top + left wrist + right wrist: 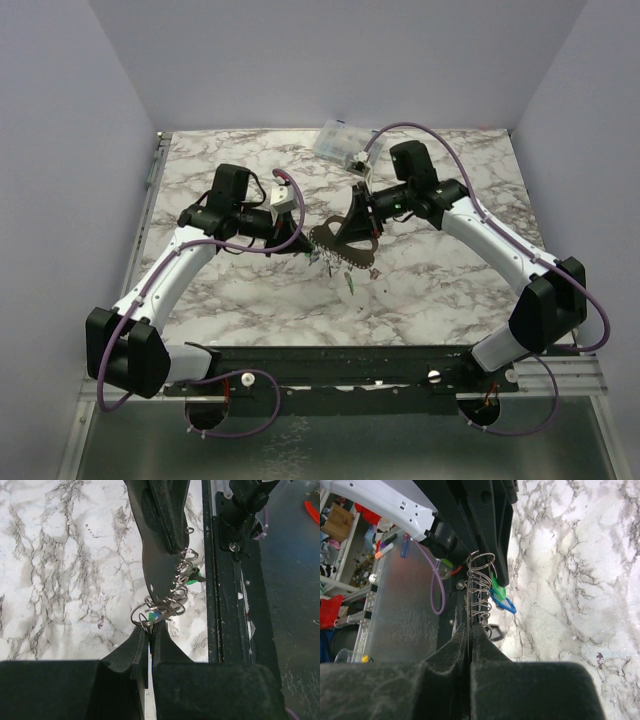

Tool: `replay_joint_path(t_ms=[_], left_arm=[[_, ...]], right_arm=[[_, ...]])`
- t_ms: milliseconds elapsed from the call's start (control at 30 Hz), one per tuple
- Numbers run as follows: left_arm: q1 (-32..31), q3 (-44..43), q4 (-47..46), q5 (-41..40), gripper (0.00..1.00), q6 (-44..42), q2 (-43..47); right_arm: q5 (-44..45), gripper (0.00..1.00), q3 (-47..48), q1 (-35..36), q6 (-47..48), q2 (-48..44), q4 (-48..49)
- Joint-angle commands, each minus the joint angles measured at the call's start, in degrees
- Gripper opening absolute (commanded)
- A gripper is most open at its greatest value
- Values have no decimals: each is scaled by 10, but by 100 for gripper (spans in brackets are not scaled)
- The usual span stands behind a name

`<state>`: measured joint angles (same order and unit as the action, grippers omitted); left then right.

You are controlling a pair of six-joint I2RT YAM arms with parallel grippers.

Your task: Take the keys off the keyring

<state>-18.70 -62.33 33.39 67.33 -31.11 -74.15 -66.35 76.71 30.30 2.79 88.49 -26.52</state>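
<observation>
The keyring [345, 238] is a flat dark-brown, heart-like plate held in the air over the table's middle. It shows broadside in the left wrist view [156, 565] and edge-on in the right wrist view [469, 597]. Several small wire rings [481, 590] hang along its edge with keys: a green head [496, 589] and a blue head [504, 605]. My right gripper [352, 228] [470, 627] is shut on the keyring's edge. My left gripper [307, 243] [150, 630] is shut on a key with a green-blue head [151, 617] and its ring at the keyring's end.
A clear plastic compartment box [338, 142] lies at the back of the marble table. Small keys and rings hang from the held keyring. A black rail [380, 365] runs along the near edge.
</observation>
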Motion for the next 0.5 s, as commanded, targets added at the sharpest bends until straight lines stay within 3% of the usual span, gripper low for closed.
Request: replay_joint_path(t_ms=[0, 467], left_arm=[[9, 5, 8, -33, 0, 12, 22], [0, 3, 27, -91, 0, -1, 13]], right_arm=[[-6, 1, -14, -21, -12, -10, 27], [29, 1, -30, -41, 10, 38, 35]])
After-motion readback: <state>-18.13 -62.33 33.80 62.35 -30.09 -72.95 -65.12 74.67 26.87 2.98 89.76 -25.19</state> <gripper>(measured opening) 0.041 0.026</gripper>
